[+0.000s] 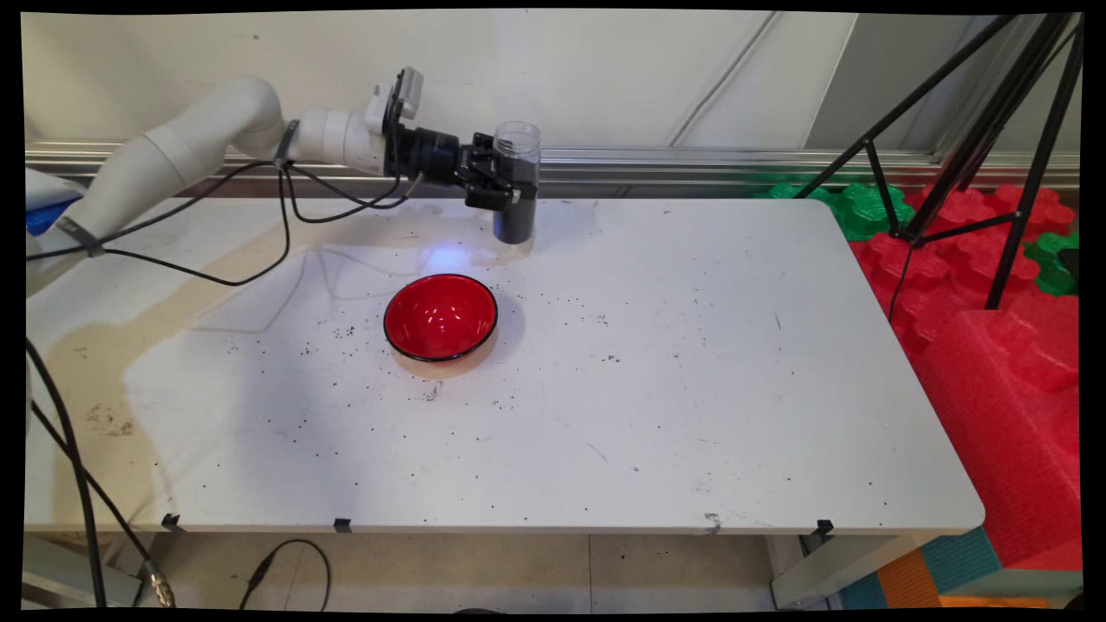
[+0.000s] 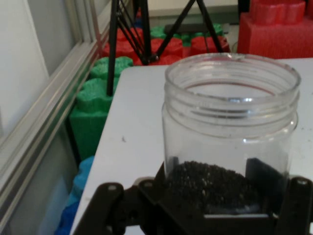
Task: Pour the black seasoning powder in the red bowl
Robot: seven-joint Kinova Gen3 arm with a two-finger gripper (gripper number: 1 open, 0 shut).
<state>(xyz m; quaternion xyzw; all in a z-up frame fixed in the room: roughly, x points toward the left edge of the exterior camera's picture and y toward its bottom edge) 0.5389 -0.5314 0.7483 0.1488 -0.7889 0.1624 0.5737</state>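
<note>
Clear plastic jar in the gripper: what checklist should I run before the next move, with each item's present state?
1. Black two-finger gripper closed on the clear plastic jar from both sides: ok.
2. Jar upright: ok.
3. Jar mouth open, no lid: ok.
4. Dark granules fill the lower part: ok.
5. Red bowl with black rim upright and apart from the jar: ok.
6. Jar base clear of the white table: cannot tell.
</note>
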